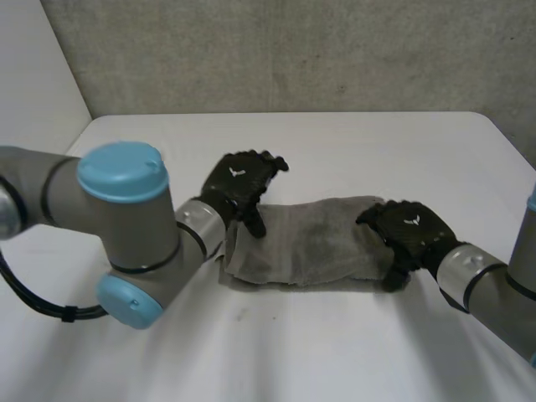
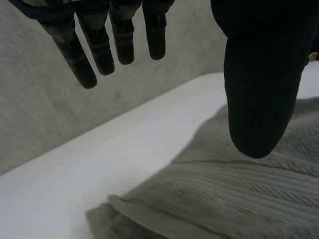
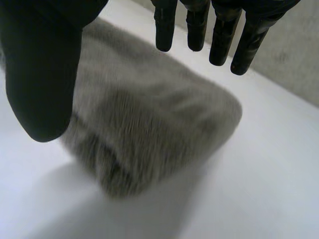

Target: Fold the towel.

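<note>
A grey towel (image 1: 310,243) lies in the middle of the white table (image 1: 335,142), already doubled into a long, thick strip that runs from your left hand to your right. Judge it as soft, light and limp. It will sag and slide over itself rather than hold a shape, it cannot break, and its ribbed pile should give the fingers good friction. At the towel's left end the layers show as stacked edges with a loose flap at the corner, so take hold there through all the layers, not just the top one. At the towel's right end the fold is rounded and plump, and a pinch across that short edge looks like the safe place. Your left hand (image 1: 239,180) hangs over the towel's far left corner. Its fingers (image 2: 94,50) are straight and spread, reaching beyond the towel's far edge above bare table. Its thumb (image 2: 259,99) stands well apart from them, pointing down at the cloth, and you cannot tell whether the thumb tip touches the towel. This hand holds nothing. Your right hand (image 1: 410,230) is over the towel's right end, palm down. Its fingers (image 3: 222,37) are straight, its thumb (image 3: 42,74) is wide of them toward the towel's near edge, and the cloth lies beneath the gap, ungrasped.
</note>
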### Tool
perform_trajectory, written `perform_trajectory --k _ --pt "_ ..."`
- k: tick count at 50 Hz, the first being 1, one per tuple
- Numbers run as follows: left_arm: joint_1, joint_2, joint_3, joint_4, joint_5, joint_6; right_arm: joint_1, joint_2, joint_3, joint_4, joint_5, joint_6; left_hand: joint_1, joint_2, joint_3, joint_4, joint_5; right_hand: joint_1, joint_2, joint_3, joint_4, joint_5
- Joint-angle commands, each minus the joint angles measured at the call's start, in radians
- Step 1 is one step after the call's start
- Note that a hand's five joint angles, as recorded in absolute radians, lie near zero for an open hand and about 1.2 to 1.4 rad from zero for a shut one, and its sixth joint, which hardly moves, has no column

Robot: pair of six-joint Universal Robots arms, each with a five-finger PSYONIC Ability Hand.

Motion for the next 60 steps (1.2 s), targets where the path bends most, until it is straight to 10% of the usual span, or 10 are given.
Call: perform_trajectory --k 1,7,17,25,39,41,43,60 --pt "-0.008 -0.088 -0.005 0.004 -0.02 0.017 -0.045 0.027 0.071 -0.085 0.006 -0.037 0.075 0.074 0.075 0.075 0.074 0.168 0.147 0.171 0.153 0.144" --pt "-0.003 -0.125 -0.032 -0.008 -0.128 0.115 -0.063 0.045 0.086 -0.16 0.068 -0.115 0.066 0.065 0.066 0.066 0.065 1.176 1.155 1.179 1.16 1.152" --pt "-0.014 -0.024 -0.141 -0.017 -0.178 0.142 0.0 0.03 -0.054 -0.174 0.148 -0.155 0.049 0.047 0.049 0.048 0.048 1.177 1.156 1.18 1.161 1.153" --pt "0.014 0.166 -0.224 -0.027 -0.259 0.126 0.284 0.044 -0.248 -0.165 0.188 -0.163 0.04 0.039 0.04 0.04 0.039 1.177 1.156 1.18 1.161 1.153" --pt "0.167 0.374 -0.344 -0.022 -0.267 0.115 0.577 0.349 -0.394 -0.036 0.18 -0.264 0.01 0.009 0.01 0.01 0.009 1.177 1.156 1.18 1.161 1.153" --pt "0.169 0.372 -0.329 -0.017 -0.23 0.079 0.575 0.346 -0.397 -0.025 0.191 -0.269 0.01 0.009 0.01 0.01 0.009 0.999 0.978 1.002 0.983 0.975" --pt "0.167 0.361 -0.313 -0.016 -0.207 0.053 0.572 0.294 -0.39 -0.022 0.217 -0.244 0.019 0.018 0.019 0.019 0.018 0.07 0.049 0.073 0.054 0.046" --pt "0.009 0.009 0.046 -0.112 -0.041 -0.23 0.241 -0.038 -0.267 0.059 0.176 0.227 0.019 0.018 0.019 0.019 0.018 -0.045 -0.066 -0.042 -0.06 -0.069"
